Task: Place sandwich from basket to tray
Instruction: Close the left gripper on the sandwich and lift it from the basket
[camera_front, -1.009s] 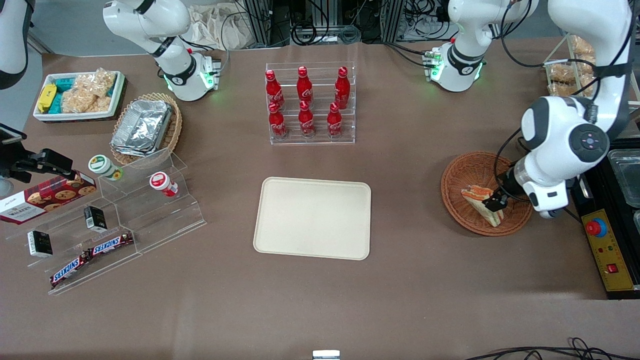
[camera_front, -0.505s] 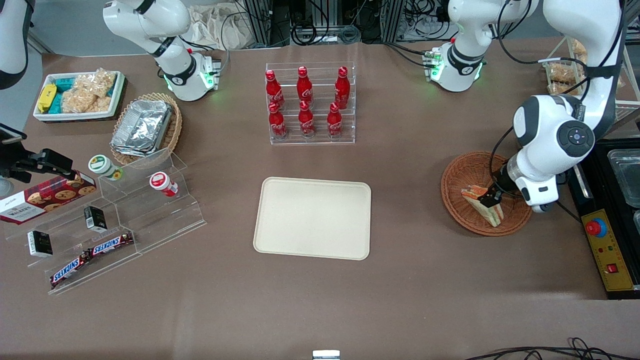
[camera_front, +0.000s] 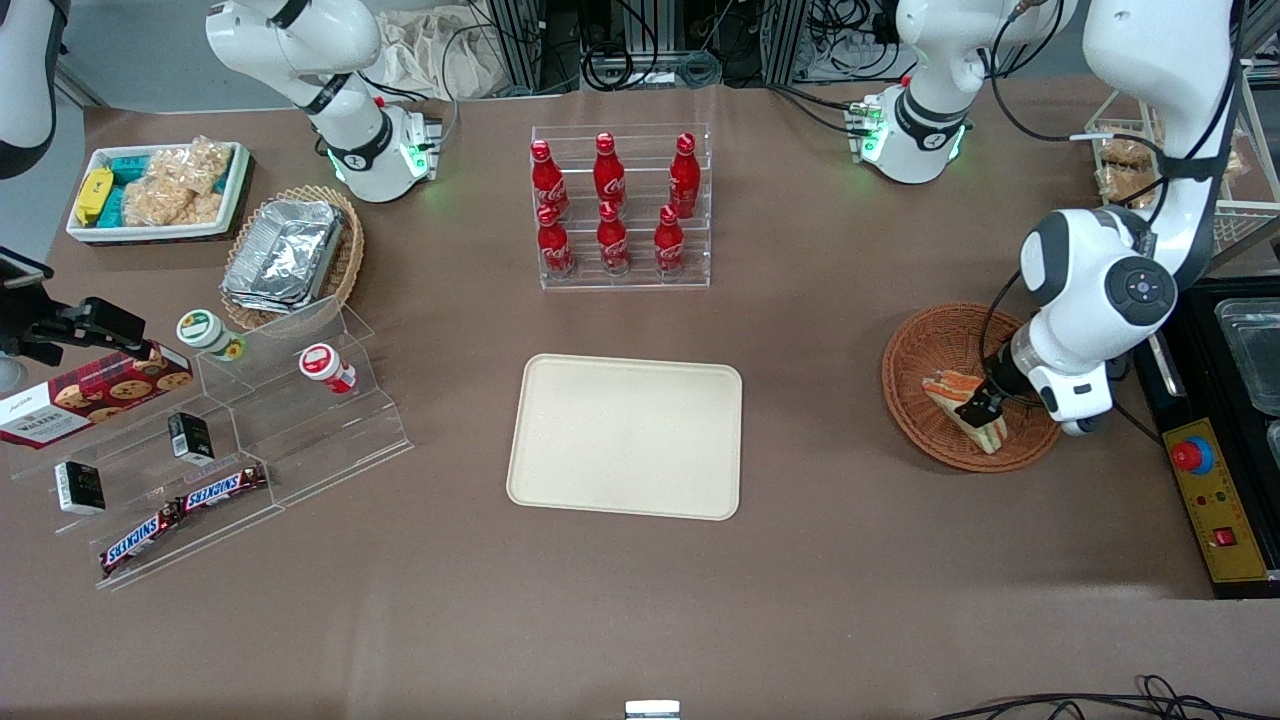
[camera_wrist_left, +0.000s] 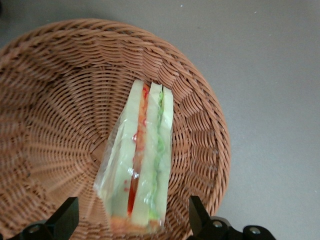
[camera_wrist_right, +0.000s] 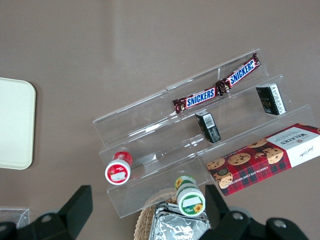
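Observation:
The wrapped triangular sandwich lies in the reddish-brown wicker basket toward the working arm's end of the table. In the left wrist view the sandwich rests edge-up on the basket's weave, with orange and green filling showing. My left gripper hangs low over the sandwich, open, one finger on each side of its wide end without touching it. The cream-beige tray lies bare at the table's middle; its corner also shows in the right wrist view.
An acrylic rack of red cola bottles stands farther from the front camera than the tray. A tiered acrylic stand with snacks, a tan basket of foil containers and a white snack box are toward the parked arm's end. A black control box sits beside the basket.
My left arm has shifted toward the table's middle and lowered a little, bringing the open gripper closer around the sandwich. The sandwich and basket have not moved.

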